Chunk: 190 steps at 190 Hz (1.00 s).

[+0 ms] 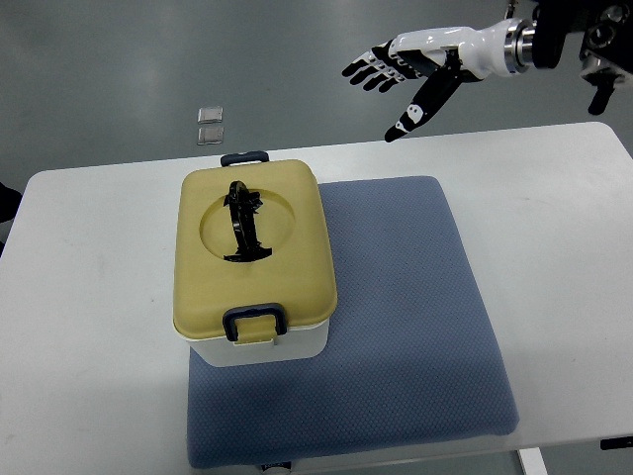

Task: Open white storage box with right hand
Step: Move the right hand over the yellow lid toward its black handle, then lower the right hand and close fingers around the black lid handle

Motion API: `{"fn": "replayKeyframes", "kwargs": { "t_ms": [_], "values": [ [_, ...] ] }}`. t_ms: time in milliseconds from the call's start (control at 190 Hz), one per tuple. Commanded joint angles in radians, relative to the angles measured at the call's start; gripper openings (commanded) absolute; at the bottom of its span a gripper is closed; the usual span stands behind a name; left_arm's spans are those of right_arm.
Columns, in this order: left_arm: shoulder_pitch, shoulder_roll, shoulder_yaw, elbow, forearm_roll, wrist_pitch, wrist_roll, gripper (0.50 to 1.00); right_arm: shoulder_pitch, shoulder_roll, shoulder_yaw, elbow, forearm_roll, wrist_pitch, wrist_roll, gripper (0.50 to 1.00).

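Right hand (410, 74) hovers at one o'clock from the box (255, 262), fingers (368, 69) spread, empty; lid (252, 247) shut, on the bench (89, 297).

The box (259, 341) is showing smooth white plastic walls, and its lid (252, 247) is looking like matt yellowish plastic with a soft sheen. The handle (242, 220) on the lid is reading as glossy black plastic, while the latches (255, 321) are looking dark and smooth. The mat (415, 327) is showing a woven blue cloth with a fine, rough weave. The table (89, 297) is looking smooth, matt white. The right hand (401, 71) is gleaming in glossy white and black plastic, with a metal ring shining at the wrist.
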Motion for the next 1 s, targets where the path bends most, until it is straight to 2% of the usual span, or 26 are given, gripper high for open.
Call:
{"fn": "replayKeyframes", "kwargs": {
  "t_ms": [0,79,147,379,548,748,995],
  "values": [
    [-0.001,0.0,-0.001,-0.001,0.0,0.0,0.0,1.0,0.18,0.001,-0.132,0.105,-0.119,0.017,0.006,0.926],
    [-0.001,0.0,-0.001,-0.001,-0.002,-0.001,0.0,1.0,0.249,0.015,-0.155,0.156,-0.175,0.017,0.008,0.926],
    [-0.001,0.0,-0.001,-0.001,-0.002,-0.001,0.0,1.0,0.278,0.067,-0.152,0.168,-0.232,0.017,0.008,0.926],
    [0.001,0.0,-0.001,0.001,-0.002,-0.001,0.0,1.0,0.276,0.173,-0.126,0.178,-0.307,0.017,0.032,0.926],
    [0.001,0.0,-0.001,0.001,-0.002,-0.001,0.0,1.0,0.257,0.194,-0.115,0.178,-0.31,0.017,0.062,0.926],
    [-0.001,0.0,0.0,-0.001,-0.002,-0.001,0.0,1.0,0.211,0.207,-0.115,0.178,-0.332,-0.066,0.106,0.926],
    [-0.001,0.0,0.0,0.001,-0.002,-0.001,0.0,1.0,0.163,0.236,-0.113,0.178,-0.338,-0.155,0.12,0.926]
  ]
}}
